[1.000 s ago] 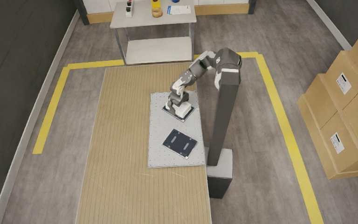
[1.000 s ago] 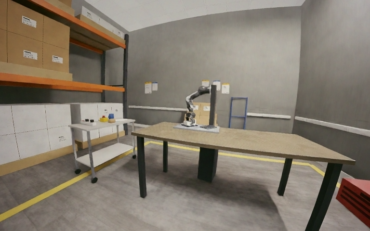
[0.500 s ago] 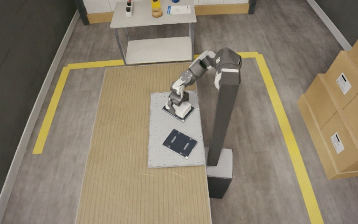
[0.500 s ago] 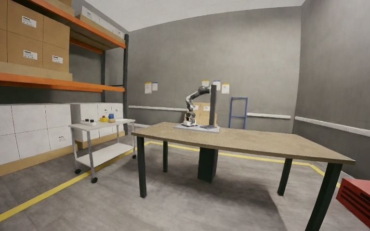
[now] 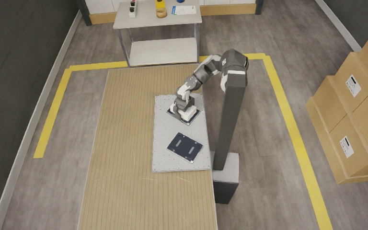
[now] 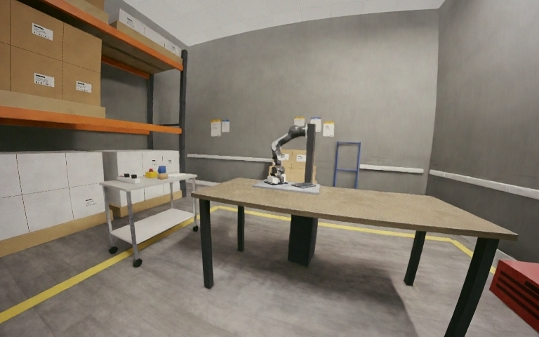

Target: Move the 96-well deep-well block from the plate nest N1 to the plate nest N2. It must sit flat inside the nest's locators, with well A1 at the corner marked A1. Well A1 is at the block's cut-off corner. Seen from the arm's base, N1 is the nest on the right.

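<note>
The white 96-well deep-well block [image 5: 190,113] [image 6: 271,181] sits in the dark plate nest N1 [image 5: 192,119], the farther nest on the grey perforated baseplate [image 5: 168,159] [image 6: 284,189]. My gripper [image 5: 182,109] [image 6: 277,177] is down over the block, with its fingers open and straddling it; I cannot tell whether they touch its sides. The dark plate nest N2 [image 5: 185,147] [image 6: 303,184] lies empty on the nearer part of the baseplate. The block's cut-off corner is too small to make out.
The baseplate lies on a wooden table [image 5: 121,135] [image 6: 357,208]. The arm's dark column [image 5: 230,113] [image 6: 309,152] stands at the table's right edge. A white cart [image 5: 157,16] [image 6: 147,182] with small objects stands beyond the table. Cardboard boxes [image 5: 344,113] are stacked at the right.
</note>
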